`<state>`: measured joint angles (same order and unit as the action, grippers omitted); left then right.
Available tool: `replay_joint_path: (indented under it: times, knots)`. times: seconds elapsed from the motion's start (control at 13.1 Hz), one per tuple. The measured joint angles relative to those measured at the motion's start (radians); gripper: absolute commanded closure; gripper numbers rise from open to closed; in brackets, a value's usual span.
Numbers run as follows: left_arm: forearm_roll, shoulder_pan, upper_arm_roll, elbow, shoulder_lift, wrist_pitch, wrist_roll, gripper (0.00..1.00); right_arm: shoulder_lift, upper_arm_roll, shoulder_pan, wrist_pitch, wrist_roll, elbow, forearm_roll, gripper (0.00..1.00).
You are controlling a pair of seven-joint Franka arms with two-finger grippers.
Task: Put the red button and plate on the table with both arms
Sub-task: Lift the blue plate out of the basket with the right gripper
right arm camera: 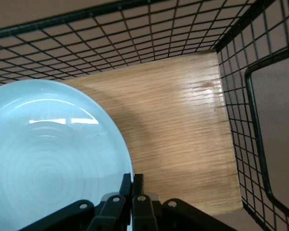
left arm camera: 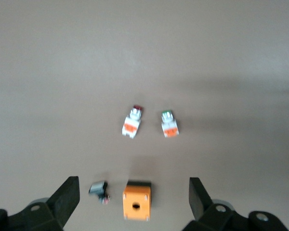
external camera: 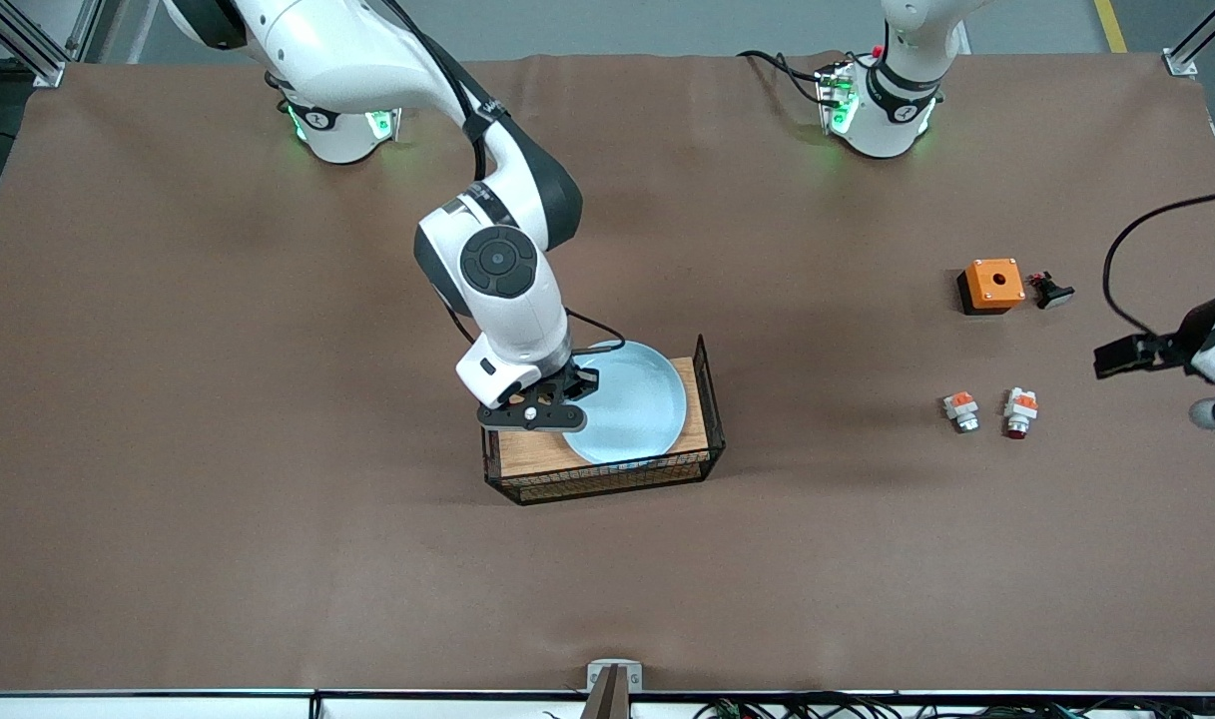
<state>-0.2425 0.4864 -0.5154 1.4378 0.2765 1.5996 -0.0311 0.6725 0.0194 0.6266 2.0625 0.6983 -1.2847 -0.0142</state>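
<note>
Brown matte table under both arms' bases.

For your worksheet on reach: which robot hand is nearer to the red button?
Left. The left hand hovers open over the table near the red button at that arm's end. The right hand is shut on the plate rim, well away.
</note>
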Motion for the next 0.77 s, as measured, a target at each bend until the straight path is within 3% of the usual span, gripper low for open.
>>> replay_joint_path:
  times: [0.31, 0.77]
  knots:
    - [0.013, -0.001, -0.048, -0.097, -0.033, -0.126, -0.001, 0.0, -0.004, 0.008, 0.004, -0.131, 0.0, 0.065, 0.0, 0.98]
    - [0.087, -0.001, -0.061, -0.101, -0.137, -0.226, -0.001, 0.0, -0.106, 0.01, 0.006, -0.372, 0.0, 0.115, 0.043, 0.98]
